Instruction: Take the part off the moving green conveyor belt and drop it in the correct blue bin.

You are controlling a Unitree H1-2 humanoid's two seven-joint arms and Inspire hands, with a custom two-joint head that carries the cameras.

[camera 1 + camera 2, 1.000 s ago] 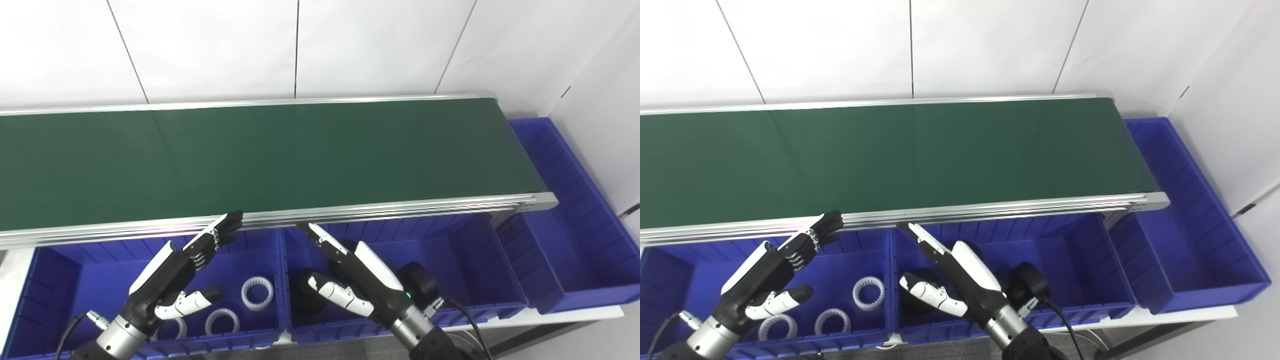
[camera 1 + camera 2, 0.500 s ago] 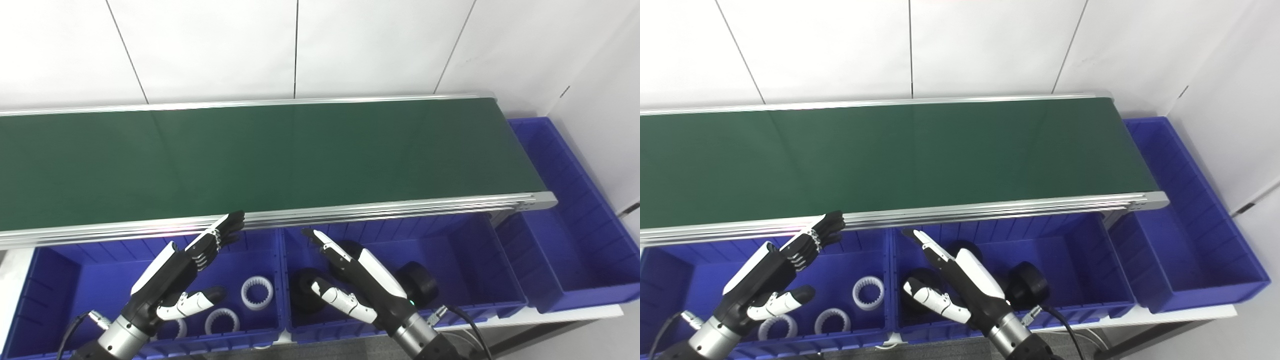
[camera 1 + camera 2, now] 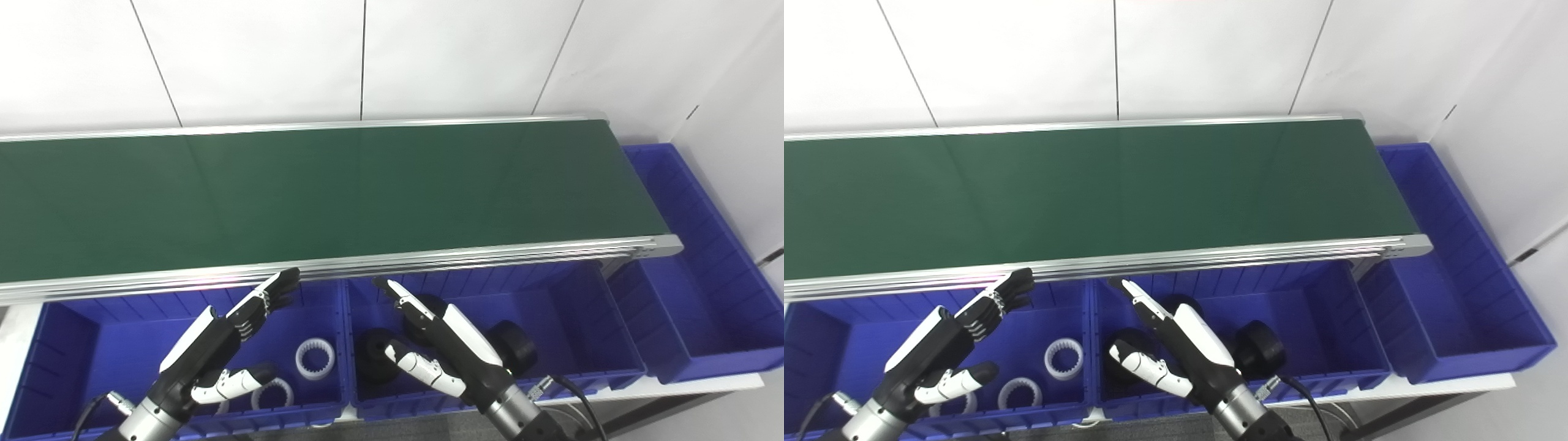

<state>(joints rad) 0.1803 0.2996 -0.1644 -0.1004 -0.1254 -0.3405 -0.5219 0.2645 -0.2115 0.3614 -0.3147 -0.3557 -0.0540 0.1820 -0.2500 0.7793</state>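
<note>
Parts for picking are nowhere on the green conveyor belt (image 3: 343, 190): its visible stretch is bare. Both the left hand (image 3: 211, 343) and the right hand (image 3: 450, 343) hover empty with fingers spread, over the blue bins just below the belt's near rail. From there the belt lies ahead and above, about equally near either hand, so which one should reach cannot yet be judged.

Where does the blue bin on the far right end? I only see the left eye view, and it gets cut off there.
Observer: In the right eye view the far right bin ends in a full front corner, inside the picture.
Operator: How many white rings are by the left hand?
Observer: Three. The third ring peeks out under the thumb of the left hand.
Operator: Can you see the whole black wheel?
Observer: Nearly. The black wheel shows round, just right of the right hand.
</note>
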